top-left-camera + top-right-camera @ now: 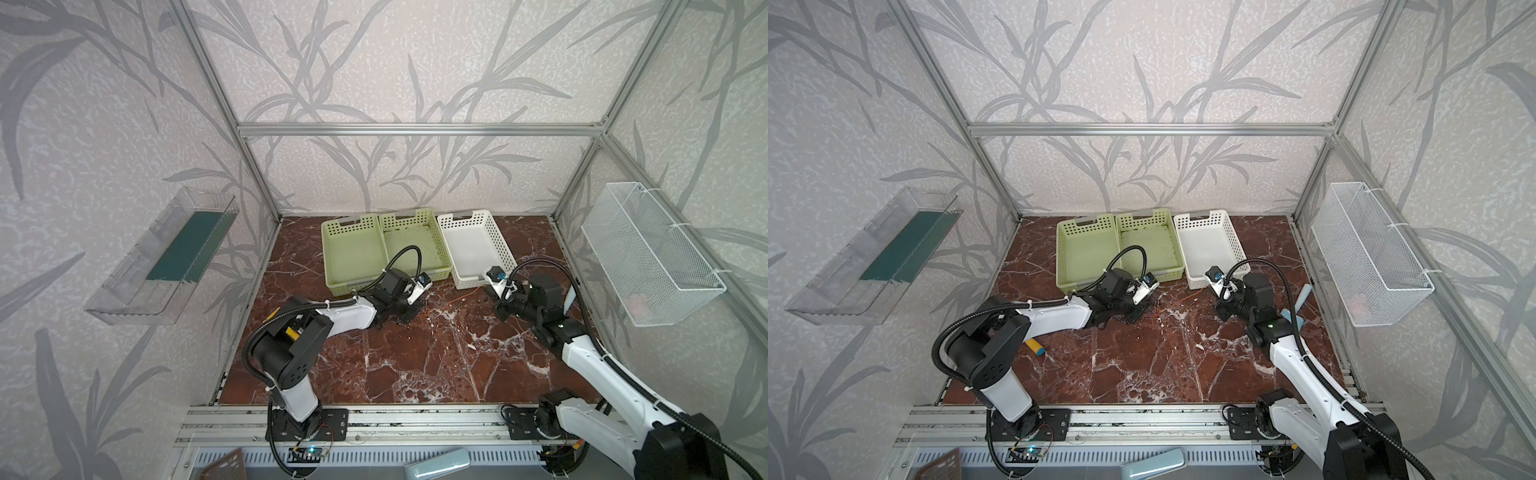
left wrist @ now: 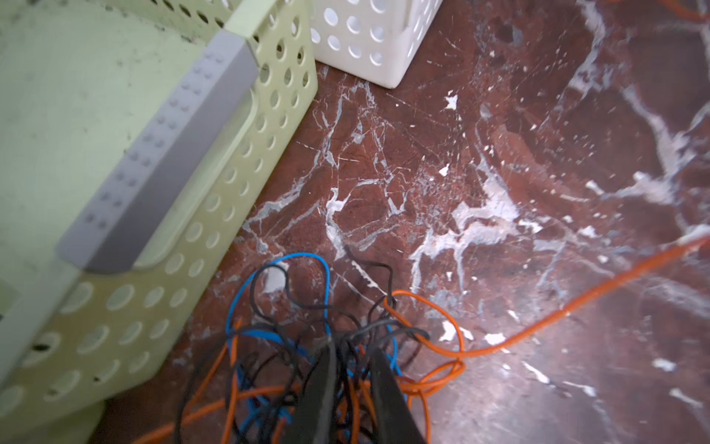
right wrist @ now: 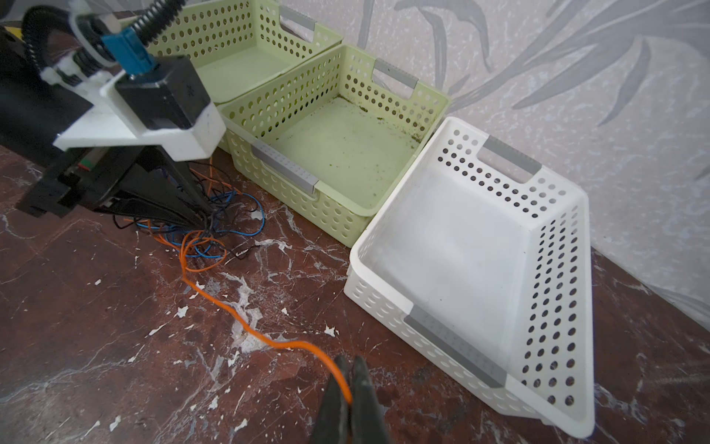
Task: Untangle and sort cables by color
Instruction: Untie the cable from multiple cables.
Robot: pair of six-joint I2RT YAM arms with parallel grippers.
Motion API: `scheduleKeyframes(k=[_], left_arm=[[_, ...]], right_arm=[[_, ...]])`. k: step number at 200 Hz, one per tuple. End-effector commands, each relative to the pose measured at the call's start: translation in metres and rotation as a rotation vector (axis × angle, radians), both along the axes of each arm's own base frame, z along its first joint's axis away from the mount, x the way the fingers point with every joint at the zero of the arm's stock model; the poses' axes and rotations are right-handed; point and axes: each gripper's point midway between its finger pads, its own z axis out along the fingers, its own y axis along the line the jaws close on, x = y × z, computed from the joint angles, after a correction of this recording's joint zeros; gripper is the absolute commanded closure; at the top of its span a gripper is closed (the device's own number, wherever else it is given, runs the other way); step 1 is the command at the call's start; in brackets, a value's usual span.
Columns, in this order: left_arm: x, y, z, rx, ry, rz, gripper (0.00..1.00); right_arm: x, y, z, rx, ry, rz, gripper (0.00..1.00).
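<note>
Right gripper (image 3: 349, 363) clamped on orange cable (image 3: 246, 326); left gripper (image 2: 352, 346) clamped on tangle (image 2: 276, 336). Draw orange cable slowly toward table (image 3: 115, 346) right edge, tangle pinned.

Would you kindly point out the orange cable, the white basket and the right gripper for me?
orange cable (image 3: 230, 312): right wrist view, on its free span leading toward the tangle.
white basket (image 3: 453, 246): right wrist view, on its bare inner floor.
right gripper (image 3: 349, 362): right wrist view, between its fingertips, which pinch the orange cable.
</note>
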Motion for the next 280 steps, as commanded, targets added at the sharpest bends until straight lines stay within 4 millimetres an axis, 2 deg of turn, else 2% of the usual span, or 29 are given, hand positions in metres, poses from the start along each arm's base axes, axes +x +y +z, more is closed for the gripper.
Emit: scheduleKeyframes(k=[1,6,27,57,79,100,121,165,182,234,280], left_arm=[[0.012,0.005,0.012,0.017,-0.045,0.057,0.97],[0.012,0.007,0.013,0.015,-0.052,0.068,1.0],[0.015,0.022,0.016,0.015,-0.08,0.161,1.0],[0.016,0.059,0.015,0.096,-0.078,0.322,1.0],[0.014,0.086,0.015,0.136,-0.067,0.414,1.0],[0.013,0.1,0.015,0.119,-0.053,0.478,1.0],[0.013,0.106,0.016,0.108,-0.051,0.507,1.0],[0.014,0.114,0.014,0.117,-0.044,0.551,1.0],[0.013,0.12,0.01,0.124,-0.032,0.584,1.0],[0.013,0.129,-0.001,0.149,-0.012,0.632,1.0],[0.013,0.136,-0.011,0.198,0.041,0.671,1.0]], right_arm=[[0.01,-0.011,0.021,-0.001,-0.053,-0.086,1.0],[0.011,-0.015,0.022,-0.007,-0.056,-0.115,1.0],[0.019,-0.036,0.024,-0.029,-0.067,-0.232,1.0],[0.025,-0.07,0.024,-0.022,-0.047,-0.401,1.0],[0.026,-0.098,0.021,-0.015,-0.043,-0.538,1.0],[0.023,-0.123,0.019,0.008,-0.029,-0.644,1.0],[0.019,-0.141,0.015,-0.005,-0.012,-0.709,1.0],[0.013,-0.155,0.001,-0.057,0.026,-0.747,1.0],[0.01,-0.17,-0.008,-0.098,0.053,-0.819,1.0],[0.003,-0.205,-0.007,-0.109,0.038,-0.951,1.0],[-0.003,-0.223,-0.013,-0.15,0.042,-1.022,1.0]])
